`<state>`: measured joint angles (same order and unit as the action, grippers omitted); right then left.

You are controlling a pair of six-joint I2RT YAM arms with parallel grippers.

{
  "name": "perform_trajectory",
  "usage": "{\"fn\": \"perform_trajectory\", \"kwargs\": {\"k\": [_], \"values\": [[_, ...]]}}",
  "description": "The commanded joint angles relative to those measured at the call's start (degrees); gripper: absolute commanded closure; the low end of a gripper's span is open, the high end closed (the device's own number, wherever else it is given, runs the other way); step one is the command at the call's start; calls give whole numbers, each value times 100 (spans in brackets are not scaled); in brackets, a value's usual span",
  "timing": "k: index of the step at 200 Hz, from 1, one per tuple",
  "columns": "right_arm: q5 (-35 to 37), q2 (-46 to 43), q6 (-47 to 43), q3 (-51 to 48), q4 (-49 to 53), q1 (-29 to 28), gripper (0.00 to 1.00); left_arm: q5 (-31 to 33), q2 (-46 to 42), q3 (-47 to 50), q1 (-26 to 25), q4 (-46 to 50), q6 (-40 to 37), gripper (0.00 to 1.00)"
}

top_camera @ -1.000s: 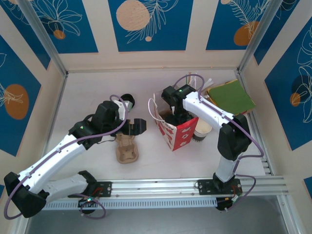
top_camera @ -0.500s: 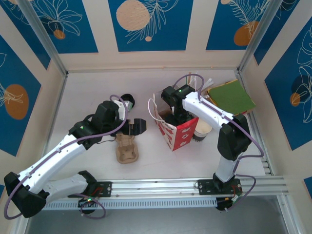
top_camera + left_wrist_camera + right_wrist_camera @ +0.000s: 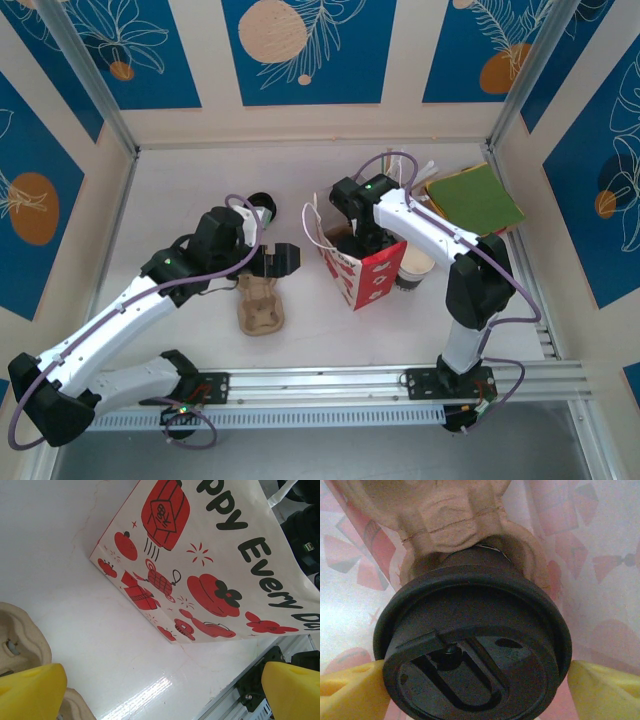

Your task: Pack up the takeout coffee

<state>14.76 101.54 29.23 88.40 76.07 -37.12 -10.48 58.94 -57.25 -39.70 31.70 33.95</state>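
The takeout coffee's black lid (image 3: 470, 650) sits close under the right wrist camera, and the cup below it rests in a pulp cup carrier (image 3: 455, 510) inside the bag. My right gripper (image 3: 475, 692) reaches down into the red-and-white paper bag (image 3: 372, 278), with its yellow fingers (image 3: 350, 692) pressed against both sides of the lid. My left gripper (image 3: 285, 258) hovers open just left of the bag (image 3: 210, 555), high over the table, with nothing between its fingertips (image 3: 30, 690).
A second pulp carrier (image 3: 260, 305) lies on the table below my left gripper. A lidless cup (image 3: 415, 265) stands right of the bag. A green flat pack (image 3: 475, 200) lies at the back right. The metal rail (image 3: 400, 380) runs along the near edge.
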Motion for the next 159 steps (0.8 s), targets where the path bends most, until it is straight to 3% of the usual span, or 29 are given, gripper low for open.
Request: {"fn": "perform_trajectory", "kwargs": {"k": [1,159], "values": [[-16,-32,120,56,170,-37,10,29,-46,46,47,-60,-110,0],[26,-55,153,162,224,-49,10,34,-30,30,45,-66,-110,0]]}}
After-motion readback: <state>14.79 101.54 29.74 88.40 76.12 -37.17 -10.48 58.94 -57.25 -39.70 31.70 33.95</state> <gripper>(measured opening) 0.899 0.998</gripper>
